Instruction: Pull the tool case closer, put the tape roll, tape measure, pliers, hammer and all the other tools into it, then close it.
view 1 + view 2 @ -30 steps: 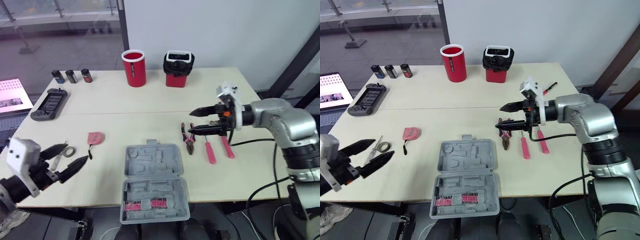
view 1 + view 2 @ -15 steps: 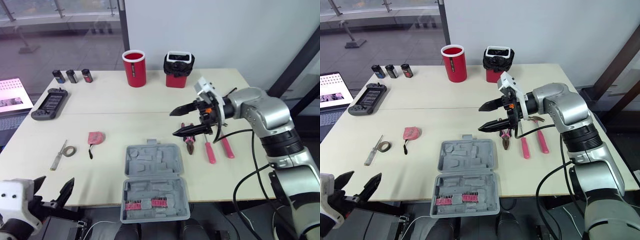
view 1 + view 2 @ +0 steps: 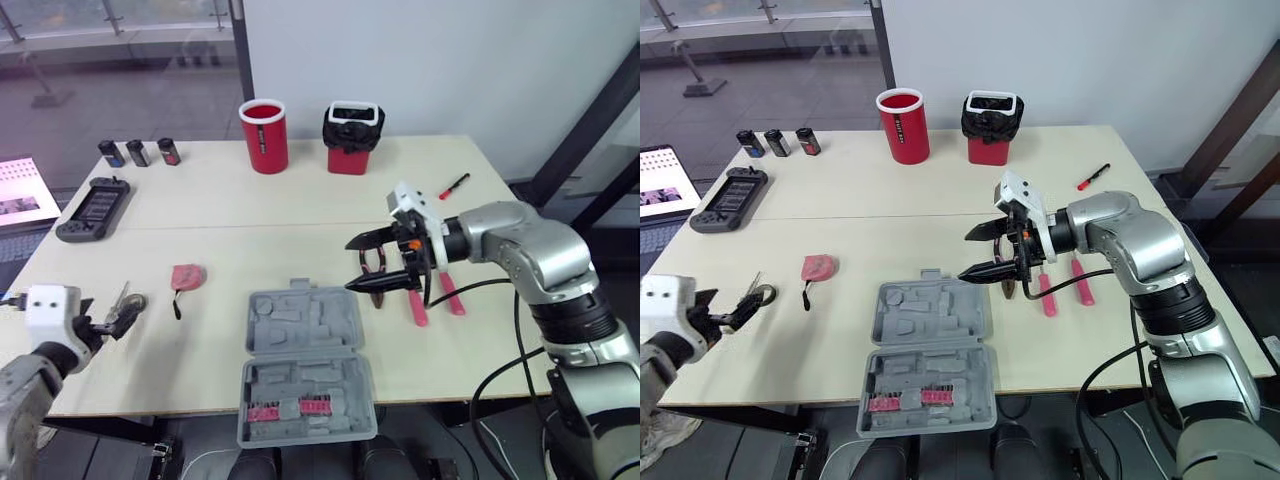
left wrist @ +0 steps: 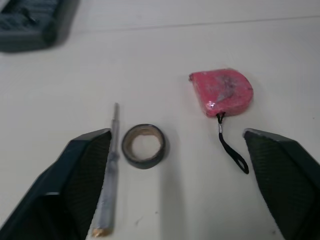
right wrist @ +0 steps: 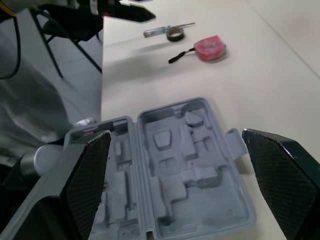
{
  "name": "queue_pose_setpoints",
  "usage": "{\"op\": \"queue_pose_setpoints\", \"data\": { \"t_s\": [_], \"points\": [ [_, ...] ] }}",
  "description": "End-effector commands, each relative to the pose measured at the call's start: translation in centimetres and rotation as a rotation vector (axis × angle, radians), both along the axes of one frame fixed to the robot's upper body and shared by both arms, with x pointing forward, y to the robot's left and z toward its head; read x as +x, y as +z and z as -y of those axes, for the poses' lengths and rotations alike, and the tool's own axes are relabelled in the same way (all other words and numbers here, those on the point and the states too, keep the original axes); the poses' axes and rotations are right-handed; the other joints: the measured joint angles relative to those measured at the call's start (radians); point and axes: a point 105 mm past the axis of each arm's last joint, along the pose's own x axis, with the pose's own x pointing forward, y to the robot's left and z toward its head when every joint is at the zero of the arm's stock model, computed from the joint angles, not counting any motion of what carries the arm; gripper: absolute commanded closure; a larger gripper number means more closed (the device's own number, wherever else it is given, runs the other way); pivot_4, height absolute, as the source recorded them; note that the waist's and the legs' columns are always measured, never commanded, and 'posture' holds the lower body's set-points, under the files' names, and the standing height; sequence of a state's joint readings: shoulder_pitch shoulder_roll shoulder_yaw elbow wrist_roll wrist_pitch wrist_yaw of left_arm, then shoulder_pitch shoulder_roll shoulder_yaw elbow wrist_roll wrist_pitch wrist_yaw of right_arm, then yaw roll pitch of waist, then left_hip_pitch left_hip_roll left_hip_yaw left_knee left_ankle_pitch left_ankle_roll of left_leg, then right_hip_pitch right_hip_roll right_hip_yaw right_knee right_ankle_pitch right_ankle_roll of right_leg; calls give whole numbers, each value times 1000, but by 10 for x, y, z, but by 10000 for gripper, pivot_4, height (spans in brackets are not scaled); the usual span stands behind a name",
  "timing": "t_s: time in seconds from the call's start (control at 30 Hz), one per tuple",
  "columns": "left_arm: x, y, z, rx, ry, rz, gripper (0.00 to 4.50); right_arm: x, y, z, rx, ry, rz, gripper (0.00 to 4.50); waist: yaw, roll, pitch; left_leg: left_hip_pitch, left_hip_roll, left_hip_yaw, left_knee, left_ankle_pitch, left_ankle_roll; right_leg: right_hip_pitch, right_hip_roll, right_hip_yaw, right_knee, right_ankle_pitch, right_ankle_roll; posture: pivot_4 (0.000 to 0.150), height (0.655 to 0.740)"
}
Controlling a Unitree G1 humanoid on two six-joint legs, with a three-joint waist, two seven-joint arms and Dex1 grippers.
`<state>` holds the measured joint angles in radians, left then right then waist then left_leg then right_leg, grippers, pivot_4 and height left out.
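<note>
Pale wooden table [image 3: 300,205] beside a glass wall [image 3: 110,70], viewed from over the robot's arms. Grey tool case [image 3: 305,365] lying open at the front edge, centre, its moulded trays mostly bare apart from a strip of red pieces [image 3: 285,411] in the nearer half. Off to the robot's left: tape roll [image 4: 144,145] flat on the table, a slim screwdriver [image 4: 109,170] just beside it, and a red tape measure [image 4: 222,92] a little further towards the case, cord trailing.

Left gripper [image 3: 113,318] low at the table's left front, fingers spread wide, nothing held. Looking along those fingers: tape roll dead ahead and inside the gap, nearer the finger on the screwdriver's side. Screwdriver's long axis nearly parallel to that finger and close alongside it. Likely the hinge of the coming move: closing on the roll without catching the screwdriver shaft as well.

Right gripper [image 3: 350,265] hovering above the case's far right corner, pointing towards the robot's left, fingers likewise wide apart and empty. Pliers [image 3: 381,296] partly hidden behind it, two red-handled tools [image 3: 417,305] just beyond. Well apart from the roll, the whole case lying between. Left arm clearly the nearer one for the roll, right arm for the pliers.
</note>
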<state>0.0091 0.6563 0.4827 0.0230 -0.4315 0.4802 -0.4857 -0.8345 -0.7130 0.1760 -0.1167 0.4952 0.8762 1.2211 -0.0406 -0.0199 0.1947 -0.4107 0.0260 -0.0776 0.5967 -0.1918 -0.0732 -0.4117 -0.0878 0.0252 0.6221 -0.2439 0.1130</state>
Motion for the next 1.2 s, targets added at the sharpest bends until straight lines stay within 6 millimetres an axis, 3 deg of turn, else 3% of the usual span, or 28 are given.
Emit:
{"op": "queue_pose_setpoints", "data": {
  "t_s": [0.03, 0.37, 0.9, 1.07, 1.2],
  "points": [
    [17, -3, -9, 63, -12, -10, 18638, -6, 15, 5, 13, -24, 54, 0, 0, 0, 0, 0, 0, 0, 0, 0, 0, 0, 0, 0, 1, 0, 0, 1500, 7400],
    [38, -17, -11, 82, -11, -24, 18638, -8, 21, 14, -1, -78, 69, 0, 0, 0, 0, 0, 1, 0, 0, 0, 0, -1, 0, 0, 3, 0, 0, 1500, 7400],
    [49, -37, -9, 48, -31, -99, 18638, -3, 26, 11, 5, -90, 101, 0, 2, 0, 0, 0, 1, 0, 0, 0, 0, -2, 0, 0, 6, 1, 3, 1500, 7400],
    [52, -34, -18, 25, -6, -92, 42651, -3, 26, 11, 4, -95, 104, 0, 2, 0, 0, 0, 1, 0, 0, 0, 0, -2, 0, 0, 7, 2, 4, 1500, 7400],
    [53, -22, -28, 24, 17, -57, 44440, -3, 26, 12, 3, -98, 107, 0, 0, 0, 0, 0, 1, 0, 0, 0, 0, -2, 0, 0, 7, 2, 5, 1500, 7400]
  ]
}}
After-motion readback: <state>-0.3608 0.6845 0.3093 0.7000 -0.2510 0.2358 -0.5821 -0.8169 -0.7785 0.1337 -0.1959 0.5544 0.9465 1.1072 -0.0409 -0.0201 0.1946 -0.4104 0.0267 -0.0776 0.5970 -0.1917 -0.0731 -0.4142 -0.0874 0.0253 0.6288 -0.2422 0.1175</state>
